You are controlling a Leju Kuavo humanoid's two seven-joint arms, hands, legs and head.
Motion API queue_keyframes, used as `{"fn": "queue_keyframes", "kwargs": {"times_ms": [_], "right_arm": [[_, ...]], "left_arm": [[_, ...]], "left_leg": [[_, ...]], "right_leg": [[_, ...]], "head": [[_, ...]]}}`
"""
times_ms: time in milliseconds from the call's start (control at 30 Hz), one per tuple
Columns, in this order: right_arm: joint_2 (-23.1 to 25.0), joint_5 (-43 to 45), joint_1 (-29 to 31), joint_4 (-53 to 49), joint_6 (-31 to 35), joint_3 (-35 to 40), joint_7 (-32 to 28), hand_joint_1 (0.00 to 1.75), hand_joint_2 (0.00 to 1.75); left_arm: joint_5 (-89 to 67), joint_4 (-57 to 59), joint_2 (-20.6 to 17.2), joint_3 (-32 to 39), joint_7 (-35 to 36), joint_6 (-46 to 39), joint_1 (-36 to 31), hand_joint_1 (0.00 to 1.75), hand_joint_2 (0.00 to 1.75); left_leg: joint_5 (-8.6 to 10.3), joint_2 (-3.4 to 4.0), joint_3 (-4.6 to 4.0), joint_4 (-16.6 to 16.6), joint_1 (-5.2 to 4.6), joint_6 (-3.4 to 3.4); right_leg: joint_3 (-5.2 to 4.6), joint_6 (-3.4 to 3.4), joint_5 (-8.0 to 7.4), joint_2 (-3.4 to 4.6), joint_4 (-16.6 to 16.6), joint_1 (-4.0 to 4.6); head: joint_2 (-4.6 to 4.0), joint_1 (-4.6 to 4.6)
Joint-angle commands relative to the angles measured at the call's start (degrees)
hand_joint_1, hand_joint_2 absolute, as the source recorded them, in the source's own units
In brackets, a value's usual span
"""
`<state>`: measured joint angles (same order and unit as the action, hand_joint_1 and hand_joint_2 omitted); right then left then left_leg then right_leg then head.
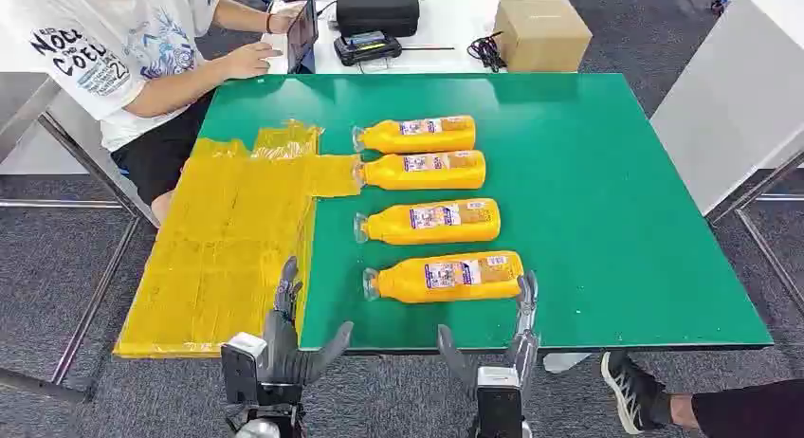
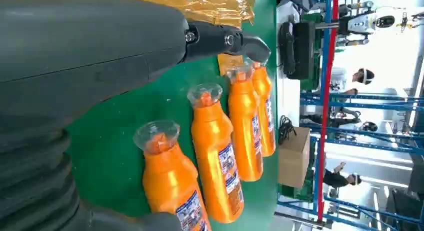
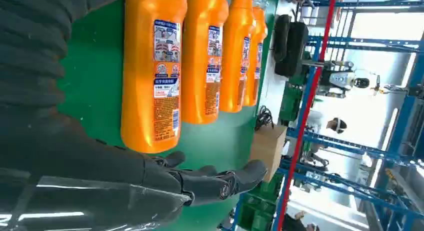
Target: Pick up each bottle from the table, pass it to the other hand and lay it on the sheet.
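At frame centre, four orange bottles [image 1: 434,200] lie side by side on the green table [image 1: 607,210], caps toward the yellow sheet [image 1: 223,239] at left. Nearest bottle [image 1: 444,277] lies between left hand [image 1: 284,338] and right hand [image 1: 507,338], both open, empty, wrists cut off at bottom edge.

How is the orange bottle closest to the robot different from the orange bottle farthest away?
The nearest orange plastic bottle lies wholly on the green table, beside the right hand; the farthest orange plastic bottle lies far from both hands. The nearest tilts slightly; the farthest lies straighter. The nearest sits further right. Both lie on their sides, clear caps pointing toward the yellow sheet.
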<state>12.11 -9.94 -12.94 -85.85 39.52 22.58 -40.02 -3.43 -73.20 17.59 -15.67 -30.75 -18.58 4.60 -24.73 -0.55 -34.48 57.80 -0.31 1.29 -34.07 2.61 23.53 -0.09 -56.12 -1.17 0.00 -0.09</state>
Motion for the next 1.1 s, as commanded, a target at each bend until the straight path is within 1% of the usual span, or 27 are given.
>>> {"fn": "queue_keyframes", "kwargs": {"times_ms": [33,200,233,300,333,433,533,633,667,733,833,1000,1033,1100], "right_arm": [[-1.51,0.33,1.26,2.71,0.12,0.75,0.02,0.00,1.75],[-1.51,0.33,1.26,2.71,0.12,0.75,0.02,0.00,1.75],[-1.51,0.33,1.26,2.71,0.12,0.75,0.02,0.00,1.75],[-1.51,0.33,1.26,2.71,0.12,0.75,0.02,0.00,1.75],[-1.48,0.34,1.32,2.83,0.11,0.72,0.02,0.00,1.75],[-1.48,0.34,1.32,2.83,0.11,0.72,0.02,0.00,1.75],[-1.48,0.34,1.32,2.83,0.11,0.72,0.02,0.00,1.75],[-1.48,0.34,1.32,2.83,0.11,0.72,0.02,0.00,1.75],[-1.39,0.16,1.45,3.02,0.23,0.78,0.02,0.00,1.75],[-1.30,0.21,1.44,3.03,0.30,0.71,0.02,0.00,1.75],[-1.32,0.46,1.54,3.08,0.14,0.82,0.02,0.00,1.75],[-1.36,0.85,1.77,3.27,-0.08,0.82,0.02,0.00,1.75],[-1.39,0.82,1.82,3.26,-0.04,0.79,0.02,0.00,1.75],[-1.39,0.92,1.86,3.43,0.10,0.51,0.02,0.00,1.75]], "left_arm": [[0.17,2.91,-0.44,-0.52,0.07,-0.01,-0.80,0.00,1.75],[0.17,2.91,-0.44,-0.52,0.07,-0.01,-0.80,0.00,1.75],[0.17,2.91,-0.44,-0.52,0.07,-0.01,-0.80,0.00,1.75],[0.17,2.91,-0.44,-0.52,0.07,-0.01,-0.80,0.00,1.75],[0.17,2.89,-0.34,-0.55,0.07,-0.01,-0.87,0.00,1.75],[0.17,2.89,-0.34,-0.55,0.07,-0.01,-0.87,0.00,1.75],[0.17,2.89,-0.34,-0.55,0.07,-0.01,-0.87,0.00,1.75],[0.17,2.89,-0.34,-0.55,0.07,-0.01,-0.87,0.00,1.75],[0.18,2.82,-0.36,-0.42,0.10,-0.06,-0.70,0.00,1.75],[0.18,2.80,-0.42,-0.36,0.11,-0.07,-0.59,0.00,1.75],[0.14,2.63,-0.38,-0.13,0.19,-0.07,-0.46,0.00,1.75],[-0.11,2.32,-0.43,0.03,0.36,-0.03,-0.40,0.00,1.75],[-0.21,2.30,-0.43,-0.07,0.39,0.09,-0.51,0.00,1.75],[-0.35,2.16,-0.40,-0.26,0.43,0.26,-0.72,0.00,1.75]], "left_leg": [[-0.09,0.06,0.25,-0.05,0.08,-0.09],[-0.03,0.03,0.15,-0.06,0.03,-0.05],[-0.11,0.07,0.30,-0.06,0.11,-0.10],[-0.04,0.04,0.16,-0.06,0.04,-0.06],[-0.10,0.08,0.26,-0.03,0.11,-0.10],[-0.04,0.03,0.15,-0.05,0.02,-0.05],[-0.11,0.08,0.29,-0.05,0.12,-0.10],[-0.03,0.03,0.13,-0.05,0.03,-0.05],[-0.10,0.07,0.30,-0.07,0.10,-0.10],[-0.05,0.06,0.16,-0.06,0.04,-0.05],[-0.12,0.10,0.30,-0.04,0.12,-0.10],[-0.06,0.09,0.19,-0.06,0.05,-0.07],[-0.11,0.12,0.31,-0.07,0.10,-0.10],[-0.06,0.07,0.17,-0.05,0.06,-0.07]], "right_leg": [[0.27,-0.12,0.05,0.03,0.11,0.10],[0.16,-0.07,0.02,0.01,0.08,0.04],[0.33,-0.13,0.06,0.03,0.13,0.12],[0.17,-0.07,0.02,0.02,0.08,0.05],[0.29,-0.13,0.05,0.04,0.11,0.12],[0.16,-0.06,0.03,0.01,0.07,0.03],[0.32,-0.14,0.06,0.04,0.13,0.13],[0.14,-0.06,0.02,0.01,0.07,0.03],[0.32,-0.13,0.06,0.03,0.14,0.11],[0.17,-0.08,0.02,0.03,0.09,0.05],[0.33,-0.14,0.07,0.06,0.12,0.13],[0.19,-0.09,0.02,0.06,0.09,0.06],[0.32,-0.14,0.06,0.07,0.13,0.12],[0.18,-0.09,0.02,0.05,0.08,0.06]], "head": [[0.00,0.00],[0.00,0.00],[0.00,0.00],[0.00,0.00],[0.00,0.00],[0.00,0.00],[0.00,0.00],[0.00,0.00],[0.00,0.00],[0.00,0.00],[0.00,0.00],[0.00,0.00],[0.00,0.00],[0.00,0.00]]}}
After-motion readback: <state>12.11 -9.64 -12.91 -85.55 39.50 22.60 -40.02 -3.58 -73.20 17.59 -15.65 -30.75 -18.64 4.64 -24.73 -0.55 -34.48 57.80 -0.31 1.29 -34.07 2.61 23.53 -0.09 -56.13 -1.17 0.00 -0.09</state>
